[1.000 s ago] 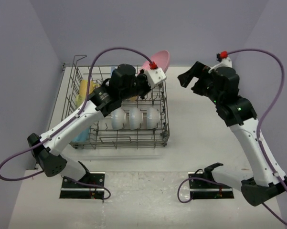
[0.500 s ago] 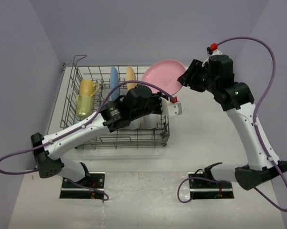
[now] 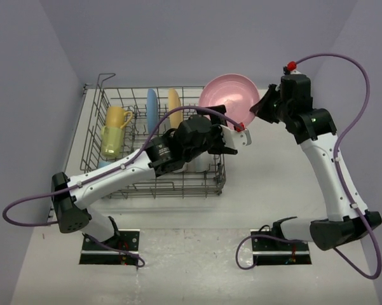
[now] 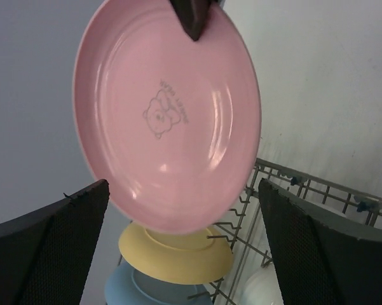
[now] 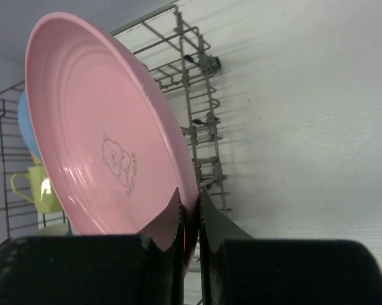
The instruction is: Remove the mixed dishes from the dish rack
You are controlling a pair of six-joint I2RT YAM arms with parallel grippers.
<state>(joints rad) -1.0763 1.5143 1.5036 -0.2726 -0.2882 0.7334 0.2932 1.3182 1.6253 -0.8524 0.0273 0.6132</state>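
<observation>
R arm has the pink plate [image 3: 227, 96] up in the air, at about 1 o'clock of the dish rack [image 3: 171, 189], above its far right corner and apparently clear of the wires. The right hand [image 5: 189, 200] is clamped on the plate's thin rim, fingers pinched either side. The left hand [image 3: 236, 141] sits at about 5 o'clock of the plate, fingers wide apart, holding nothing. To do this well, I'd say: keep the R clamp firm, since an edge grip lets a plate swing. Draw the L hand back w/o clipping the rim. Then carry the plate toward 3 o'clock, onto bare bench [image 3: 273, 184], tilt it flat and lower it before letting go. Count:
- Plates: 3 total, i.e. 1 pink, plus 1 yellow plate [image 3: 173, 100] and 1 blue plate [image 3: 152, 105], both upright in the rack at 12 o'clock.
- Yellowish mugs [image 3: 117, 117]: 2, at the rack's 9 o'clock.
- White bowls: hidden under the L arm, can't count.
</observation>
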